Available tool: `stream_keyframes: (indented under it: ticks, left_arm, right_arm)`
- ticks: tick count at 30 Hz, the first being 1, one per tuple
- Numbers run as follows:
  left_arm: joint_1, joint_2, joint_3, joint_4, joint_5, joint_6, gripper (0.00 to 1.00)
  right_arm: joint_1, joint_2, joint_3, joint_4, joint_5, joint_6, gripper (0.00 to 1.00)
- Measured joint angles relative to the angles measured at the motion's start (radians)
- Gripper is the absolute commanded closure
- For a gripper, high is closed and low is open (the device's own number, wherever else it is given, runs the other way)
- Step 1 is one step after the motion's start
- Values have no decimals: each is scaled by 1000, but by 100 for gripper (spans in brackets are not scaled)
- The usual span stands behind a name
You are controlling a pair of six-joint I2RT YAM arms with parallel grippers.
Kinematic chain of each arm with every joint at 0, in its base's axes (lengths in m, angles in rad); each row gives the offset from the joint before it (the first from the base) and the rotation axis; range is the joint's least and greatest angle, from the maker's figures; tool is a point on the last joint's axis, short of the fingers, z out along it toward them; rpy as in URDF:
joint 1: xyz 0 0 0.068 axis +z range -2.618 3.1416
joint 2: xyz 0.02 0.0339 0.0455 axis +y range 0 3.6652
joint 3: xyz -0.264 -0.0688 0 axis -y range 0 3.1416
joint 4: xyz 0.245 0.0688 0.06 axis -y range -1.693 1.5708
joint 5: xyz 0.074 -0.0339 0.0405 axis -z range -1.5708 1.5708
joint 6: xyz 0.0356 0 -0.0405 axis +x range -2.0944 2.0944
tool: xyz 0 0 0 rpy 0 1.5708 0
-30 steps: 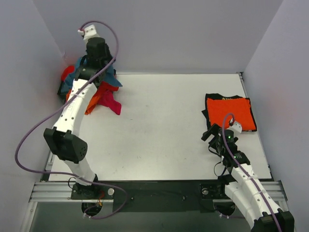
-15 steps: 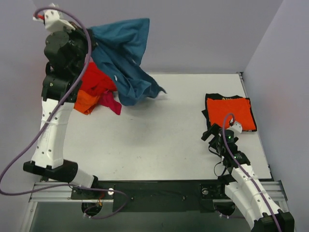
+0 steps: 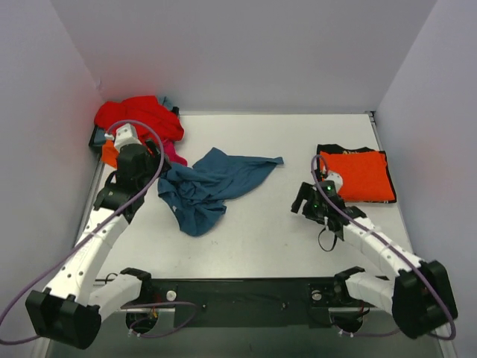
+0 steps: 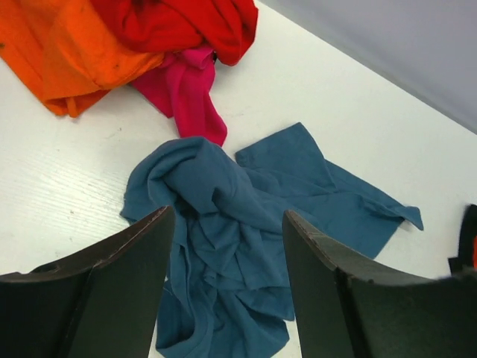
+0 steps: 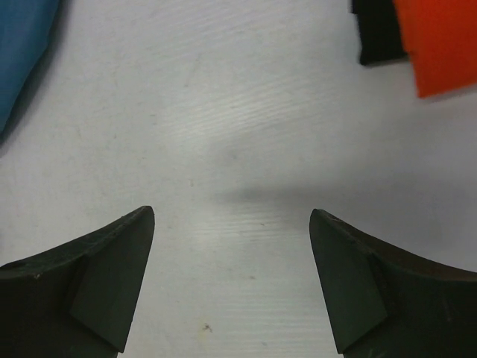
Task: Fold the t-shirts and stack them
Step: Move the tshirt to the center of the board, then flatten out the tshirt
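Black fingers of the left gripper (image 4: 223,221) stood wide apart with nothing between them. Right under and ahead of that gap lay the teal shirt (image 4: 216,194), bunched in deep folds on the table (image 4: 67,186). The fingertips did not touch the cloth. A flatter part of the shirt spread away to the far right. In the top view the shirt lay left of the table's middle, with the gripper at its left edge.

Beyond it, the pink shirt (image 4: 186,89) trailed out of a heap, its end reaching the teal shirt's edge. The orange shirt (image 4: 67,60) sat left of the pink one. The red shirt (image 4: 179,22) was piled over both, in the far left corner.

The right gripper (image 5: 231,224) was also spread wide and empty, hanging over bare table. An edge of the teal shirt showed at the upper left of its wrist view, apart from the fingers. At the upper right were a corner of the black shirt (image 5: 376,33) and a corner of the folded orange shirt (image 5: 440,45) lying on it. From above, this gripper was just left of that flat stack, between it and the teal shirt.
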Motion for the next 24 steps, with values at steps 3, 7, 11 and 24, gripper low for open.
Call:
stream_keyframes:
  ticks: [3,7,11,24]
  left_arm:
    - [-2,-110,-108,63,45,-2,29]
    - [-35,-115,-193,123,106,-14,29]
    - [-137,12,-195,164,129,-6,29]
    - [-232,142,-197,277,76,89,27]
  right_arm:
    - [79,194,146,-11,0,-10,23]
    - [113,397,332,-37,-1,-6,27]
    - [93,558,499,-65,-6,35,34]
    - [-98,905,718,-5,-145,348,40]
